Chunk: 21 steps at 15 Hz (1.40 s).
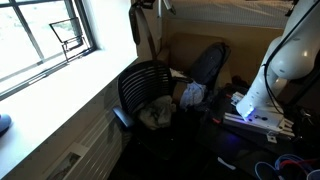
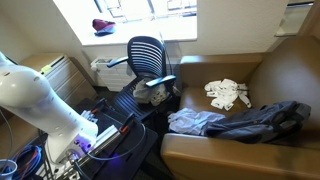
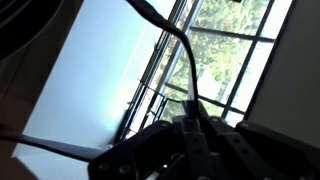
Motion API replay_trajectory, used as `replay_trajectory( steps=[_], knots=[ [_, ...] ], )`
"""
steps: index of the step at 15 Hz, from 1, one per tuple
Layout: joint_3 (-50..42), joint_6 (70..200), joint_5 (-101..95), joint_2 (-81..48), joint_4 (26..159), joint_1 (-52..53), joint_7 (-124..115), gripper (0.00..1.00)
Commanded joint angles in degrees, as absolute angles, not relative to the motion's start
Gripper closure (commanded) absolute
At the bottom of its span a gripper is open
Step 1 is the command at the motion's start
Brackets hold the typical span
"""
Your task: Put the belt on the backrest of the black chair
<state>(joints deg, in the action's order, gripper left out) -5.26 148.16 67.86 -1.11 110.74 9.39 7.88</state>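
Observation:
The black chair [image 1: 145, 85] with a ribbed, curved backrest stands by the window; it also shows in an exterior view [image 2: 148, 52]. In the wrist view my gripper [image 3: 195, 125] looks shut on a thin dark strap, the belt [image 3: 175, 35], which curves up across the bright window. In an exterior view a brownish strip, apparently the belt [image 1: 145, 35], hangs from the top edge above the backrest. The gripper is mostly cut off there. The other exterior view does not show it.
Crumpled clothes [image 1: 155, 112] lie on the chair's seat. A brown sofa with a smooth back [image 1: 208, 62] stands behind. The brown sofa [image 2: 250, 95] holds a dark jacket [image 2: 262, 120] and white cloth. The window sill [image 1: 60, 80] and a radiator [image 1: 80, 150] are beside the chair.

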Motion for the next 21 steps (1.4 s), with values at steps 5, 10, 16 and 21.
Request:
replay_trajectory(
  steps=[5, 10, 16, 21],
  knots=[
    [2.67, 132.82, 70.39, -9.73, 103.80, 9.21, 16.05, 0.99],
    [2.33, 130.84, 45.39, -2.29, 114.13, 9.93, -4.73, 0.99],
    [3.86, 111.25, 30.65, 6.84, 119.78, 9.27, -22.75, 0.99],
    [4.66, 104.11, 28.44, 7.04, 117.48, 9.03, -26.55, 0.96]
  ],
)
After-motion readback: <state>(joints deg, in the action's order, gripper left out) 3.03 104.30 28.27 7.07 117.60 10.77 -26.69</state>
